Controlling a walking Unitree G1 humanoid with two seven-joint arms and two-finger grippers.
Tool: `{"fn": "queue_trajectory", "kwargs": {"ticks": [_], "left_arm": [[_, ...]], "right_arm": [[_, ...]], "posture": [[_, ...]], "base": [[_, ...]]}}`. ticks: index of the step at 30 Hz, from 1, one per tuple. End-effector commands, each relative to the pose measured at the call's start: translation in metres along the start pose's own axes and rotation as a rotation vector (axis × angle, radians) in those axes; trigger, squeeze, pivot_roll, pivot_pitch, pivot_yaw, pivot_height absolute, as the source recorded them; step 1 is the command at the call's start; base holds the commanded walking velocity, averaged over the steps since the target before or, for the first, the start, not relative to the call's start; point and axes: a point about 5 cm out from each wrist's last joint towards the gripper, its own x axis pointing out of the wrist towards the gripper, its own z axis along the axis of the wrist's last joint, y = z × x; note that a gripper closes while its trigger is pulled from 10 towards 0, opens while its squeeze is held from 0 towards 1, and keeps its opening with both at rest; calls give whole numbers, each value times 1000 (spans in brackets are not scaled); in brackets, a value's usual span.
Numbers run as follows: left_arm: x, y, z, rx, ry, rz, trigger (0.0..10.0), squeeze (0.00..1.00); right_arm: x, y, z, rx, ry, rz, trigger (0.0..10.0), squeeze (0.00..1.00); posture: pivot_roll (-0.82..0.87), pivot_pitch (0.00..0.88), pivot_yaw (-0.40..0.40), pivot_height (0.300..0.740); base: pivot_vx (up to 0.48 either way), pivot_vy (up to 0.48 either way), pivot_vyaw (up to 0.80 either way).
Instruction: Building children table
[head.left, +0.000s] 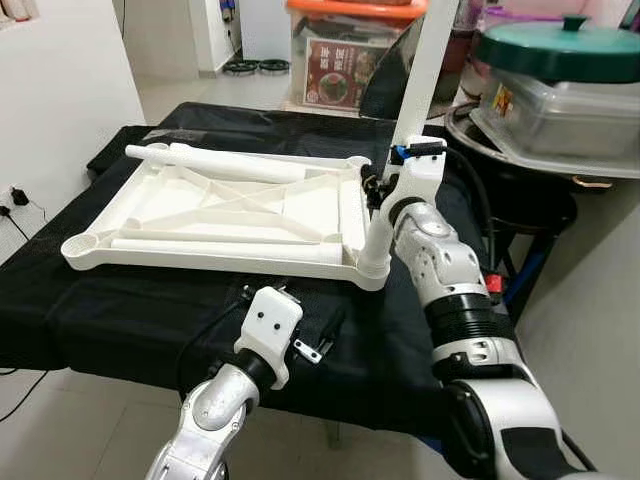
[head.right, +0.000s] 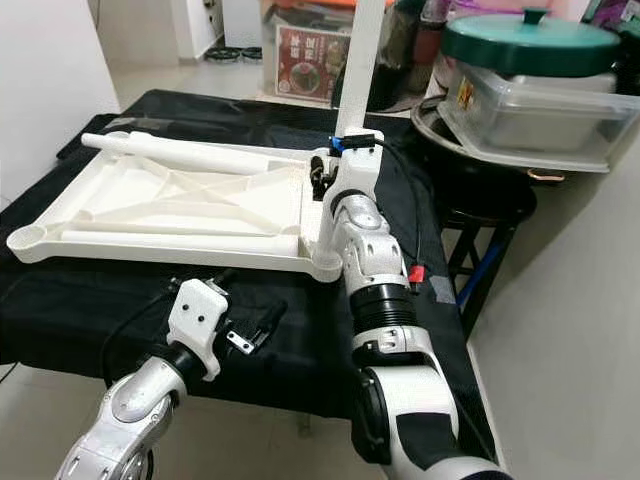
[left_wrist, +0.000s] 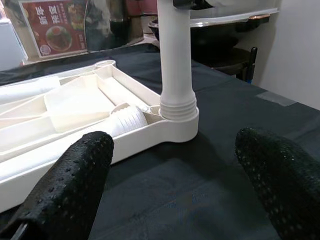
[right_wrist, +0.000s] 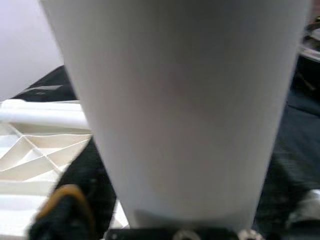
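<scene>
Nearest us, our left gripper (left_wrist: 175, 180) hovers low over the black-draped table (head.left: 120, 310) by its near edge, fingers (left_wrist: 75, 175) spread wide apart and holding nothing. Its wrist view reveals what the head views blur: the ribbed collar where the upright white leg (left_wrist: 175, 65) seats in the near right corner socket of the upside-down white tabletop (head.left: 220, 215), and the threaded end of a loose leg (left_wrist: 127, 120) lying in the tray just beside that socket. From the head, our right gripper (head.left: 385, 185) sits against the upright leg above that corner; the right wrist view is pressed so close to the white tube that we cannot tell whether the fingers are clamped on it. Another loose leg (head.left: 215, 162) lies along the tabletop's far edge.

Beyond the table's right edge, a clear lidded bin (head.left: 570, 115) carries a green pot lid (head.left: 560, 50). Past the far edge, an orange-lidded storage box (head.left: 350, 45) stands on a raised surface.
</scene>
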Motion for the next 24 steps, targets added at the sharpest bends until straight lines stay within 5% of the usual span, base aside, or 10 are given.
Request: {"fn": "queue_trajectory", "kwargs": {"ticks": [1, 4, 5, 7, 11, 12, 13, 16, 24], "left_arm": [[0, -3, -5, -8, 22, 1, 10000, 0], [0, -3, -5, -9, 22, 1, 10000, 0], [0, -2, -5, -9, 22, 3, 10000, 0], [-1, -2, -5, -8, 23, 4, 10000, 0], [-1, -2, -5, -8, 23, 4, 10000, 0], [-1, -2, -5, -7, 23, 4, 10000, 0], [-1, -2, -5, -7, 23, 4, 10000, 0], [0, -2, -5, -11, 21, -2, 10000, 0], [-6, -11, -5, -60, 31, -81, 10000, 0]], "right_arm": [[3, -4, 2, 15, 23, 70, 10000, 1000], [4, -6, 4, 15, 25, 110, 10000, 1000], [4, -11, 5, 14, 71, 305, 10000, 1000], [-1, -16, 5, -22, 112, 507, 10000, 1000], [-3, -18, 5, -39, 121, 558, 10000, 1000], [-8, -22, 6, -48, 138, 656, 10000, 0], [-8, -22, 6, -48, 138, 656, 10000, 0], [-22, -37, 10, -57, 149, 906, 10000, 0], [-30, -49, 20, -11, 162, 1096, 10000, 0]], "posture": [[138, 67, -85, 740], [138, 68, -85, 740], [140, 68, -86, 740], [140, 69, -90, 740], [140, 69, -90, 740], [140, 70, -85, 740], [140, 70, -85, 740], [144, 73, -84, 740], [153, 79, -83, 740]], "base": [[0, 0, 0], [0, 0, 0], [0, 0, 0], [0, 0, 0], [0, 0, 0], [0, 0, 0], [0, 0, 0], [0, 0, 0], [0, 0, 0]]}}
